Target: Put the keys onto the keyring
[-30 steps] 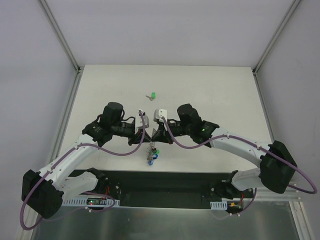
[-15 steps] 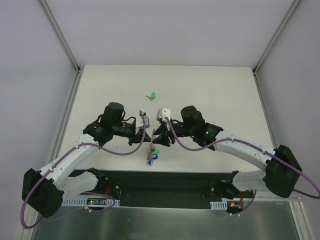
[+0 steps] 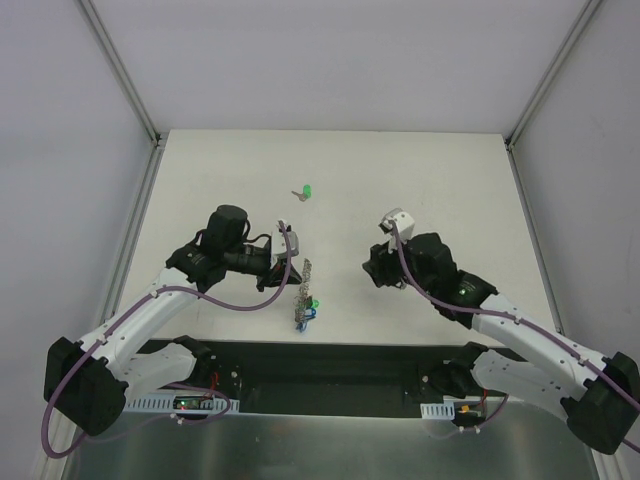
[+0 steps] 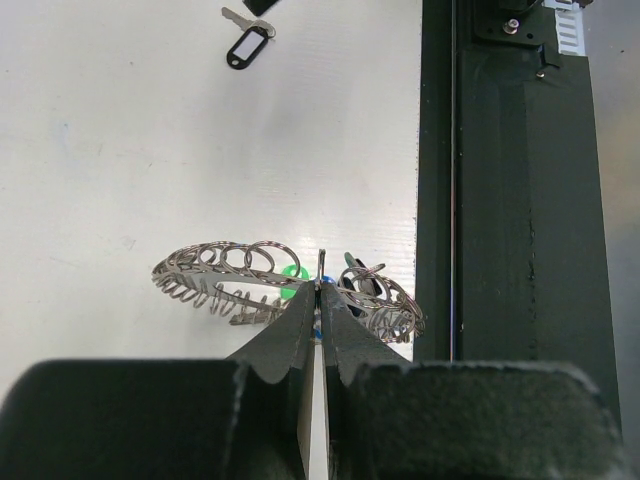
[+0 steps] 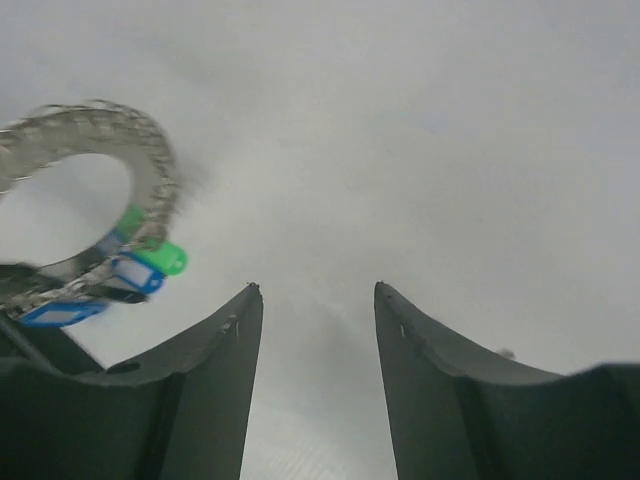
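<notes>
Left pincer point(image 4: 320, 296): its jaws are pressing together on the rim of the keyring point(image 4: 225, 262), holding it up on edge over the near part of the surface point(image 3: 450, 180).
Keyring load: green- and blue-headed keys are already hanging from its wire loops, close to the grip.
Right pincer point(image 5: 315, 300): its jaws are standing apart and gripping nothing, well to the right of the ring.
Green key point(image 3: 305, 191): it is lying loose on the surface, farther from the arms' bases than both pincers. Its long axis is running roughly left to right.
Black key point(image 4: 247, 42): it is lying flat and loose, well beyond the ring in the left wrist view.
Deciding relation: the green key is sitting slightly closer to the left arm, but that arm is occupied. The free right pincer would probably be reaching forward and to its left.
Writing: nothing readable is showing.
</notes>
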### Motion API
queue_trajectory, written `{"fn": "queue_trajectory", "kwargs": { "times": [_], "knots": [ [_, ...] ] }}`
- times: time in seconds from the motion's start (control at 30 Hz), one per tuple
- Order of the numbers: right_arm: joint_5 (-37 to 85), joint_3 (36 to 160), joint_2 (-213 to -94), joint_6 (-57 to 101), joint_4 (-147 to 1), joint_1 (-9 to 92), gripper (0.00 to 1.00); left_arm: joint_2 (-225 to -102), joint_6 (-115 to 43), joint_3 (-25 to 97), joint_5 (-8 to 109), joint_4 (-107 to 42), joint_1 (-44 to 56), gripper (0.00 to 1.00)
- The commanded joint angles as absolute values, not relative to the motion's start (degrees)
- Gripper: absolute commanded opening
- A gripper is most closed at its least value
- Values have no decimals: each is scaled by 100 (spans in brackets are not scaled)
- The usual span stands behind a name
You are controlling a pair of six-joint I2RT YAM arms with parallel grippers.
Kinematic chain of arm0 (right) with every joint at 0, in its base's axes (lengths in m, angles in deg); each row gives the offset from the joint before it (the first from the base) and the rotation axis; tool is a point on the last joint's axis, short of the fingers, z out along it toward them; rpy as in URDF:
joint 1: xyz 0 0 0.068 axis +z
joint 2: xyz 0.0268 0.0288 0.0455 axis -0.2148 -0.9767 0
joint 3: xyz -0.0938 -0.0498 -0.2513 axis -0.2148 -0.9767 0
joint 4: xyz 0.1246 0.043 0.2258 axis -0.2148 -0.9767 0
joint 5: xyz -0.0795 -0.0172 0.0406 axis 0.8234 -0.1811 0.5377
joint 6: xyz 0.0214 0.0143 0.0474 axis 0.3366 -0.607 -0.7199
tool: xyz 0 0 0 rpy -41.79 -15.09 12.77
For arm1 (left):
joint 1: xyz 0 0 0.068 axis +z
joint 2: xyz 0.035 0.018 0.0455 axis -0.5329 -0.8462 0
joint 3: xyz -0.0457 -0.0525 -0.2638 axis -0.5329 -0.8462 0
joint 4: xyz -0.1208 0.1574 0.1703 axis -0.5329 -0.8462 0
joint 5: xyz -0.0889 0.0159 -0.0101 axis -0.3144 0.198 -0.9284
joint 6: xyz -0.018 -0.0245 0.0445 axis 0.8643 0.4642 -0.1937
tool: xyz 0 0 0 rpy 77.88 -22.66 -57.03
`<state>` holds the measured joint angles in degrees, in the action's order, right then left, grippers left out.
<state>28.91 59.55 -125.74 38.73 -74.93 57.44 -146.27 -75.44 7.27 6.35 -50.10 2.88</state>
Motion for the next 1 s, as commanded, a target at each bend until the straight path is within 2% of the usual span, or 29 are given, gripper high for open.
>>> {"fn": "queue_trajectory", "kwargs": {
  "times": [0.0,0.2,0.47,0.77,0.97],
  "knots": [
    [4893,5605,-12261,2491,-8557,5442,51,-14455,-7535,734,479,-4822,232,0],
    [5377,5165,-12514,1480,-8673,5099,42,-14341,-7535,699,532,-4804,232,0],
    [5501,5209,-13323,1092,-8603,5090,30,-14244,-7518,681,523,-4787,232,0],
    [5281,5340,-13868,1012,-8488,5081,22,-14191,-7509,663,523,-4769,232,0],
    [5176,5341,-13913,1030,-8409,5081,21,-14156,-7509,663,514,-4769,223,0]
  ]
}}
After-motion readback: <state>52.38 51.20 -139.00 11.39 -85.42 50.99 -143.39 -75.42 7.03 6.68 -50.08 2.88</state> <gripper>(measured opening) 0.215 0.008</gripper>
